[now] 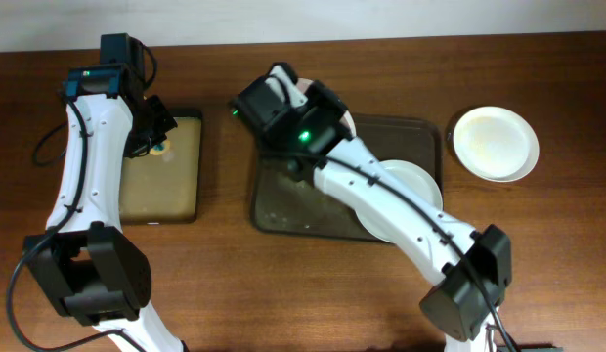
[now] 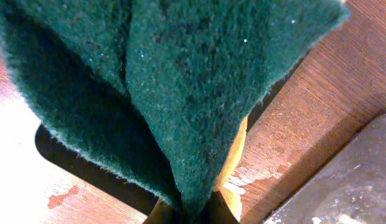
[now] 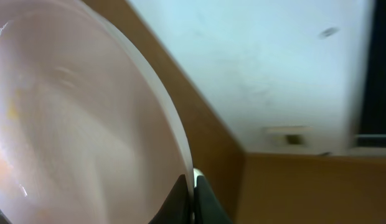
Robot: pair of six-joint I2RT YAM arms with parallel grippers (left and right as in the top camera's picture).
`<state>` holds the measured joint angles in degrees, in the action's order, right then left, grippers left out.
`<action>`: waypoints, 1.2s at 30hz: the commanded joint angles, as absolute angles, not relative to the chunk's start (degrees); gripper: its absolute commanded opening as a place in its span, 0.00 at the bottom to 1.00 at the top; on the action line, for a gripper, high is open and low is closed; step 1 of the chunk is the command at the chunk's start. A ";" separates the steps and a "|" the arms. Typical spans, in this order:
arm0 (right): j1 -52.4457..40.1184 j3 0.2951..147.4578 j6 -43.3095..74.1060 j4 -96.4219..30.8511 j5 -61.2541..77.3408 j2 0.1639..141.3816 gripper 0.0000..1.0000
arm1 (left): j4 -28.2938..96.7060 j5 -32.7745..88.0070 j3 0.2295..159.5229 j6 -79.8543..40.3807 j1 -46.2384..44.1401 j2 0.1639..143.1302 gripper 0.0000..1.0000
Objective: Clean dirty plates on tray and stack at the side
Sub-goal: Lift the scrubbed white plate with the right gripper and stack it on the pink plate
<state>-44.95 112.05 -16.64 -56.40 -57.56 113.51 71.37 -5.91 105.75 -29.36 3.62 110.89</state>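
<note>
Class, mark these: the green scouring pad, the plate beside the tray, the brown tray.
green scouring pad (image 2: 180, 81), left wrist view, middle fold.
plate beside the tray (image 1: 495, 144), overhead view, centre.
brown tray (image 1: 283, 207), overhead view, bare floor.

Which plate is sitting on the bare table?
The far-right plate, outside the tray. A second plate lies in the tray; the right gripper holds the third plate.

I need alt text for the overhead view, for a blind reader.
The right end effector holds a pink plate over the dark brown tray; a second plate lies on the tray, a third plate on the table to its right. The left end effector holds a sponge over a smaller tray.
</note>
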 commanded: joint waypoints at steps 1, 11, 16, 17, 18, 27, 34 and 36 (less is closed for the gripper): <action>-48.12 112.20 -23.81 -53.60 -69.69 113.60 0.04 | 71.46 -5.76 105.56 -28.16 3.42 110.41 0.00; -44.23 112.18 -12.34 -57.32 -56.95 113.62 0.04 | 71.46 -5.74 105.56 -28.16 3.42 110.41 0.00; -24.53 112.20 4.38 -64.62 -15.33 113.60 0.04 | 71.48 -5.32 105.56 -27.31 3.42 110.41 0.00; -17.76 112.18 5.02 -65.32 -4.45 113.62 0.04 | 71.50 -5.32 105.56 -27.33 3.42 110.41 0.00; -9.41 112.07 4.99 -66.15 6.33 113.67 0.04 | 71.48 -5.32 105.56 -27.31 3.42 110.41 0.00; 27.33 103.72 5.04 -59.70 19.11 114.30 0.04 | 71.13 -2.31 105.56 -27.33 3.38 110.45 0.00; 32.62 101.14 4.75 -54.35 10.72 117.60 0.04 | 70.76 -2.28 105.56 -27.31 3.38 110.56 0.00; 32.12 101.14 4.75 -54.28 10.74 118.91 0.05 | 70.63 -2.28 105.56 -27.31 3.38 110.56 0.00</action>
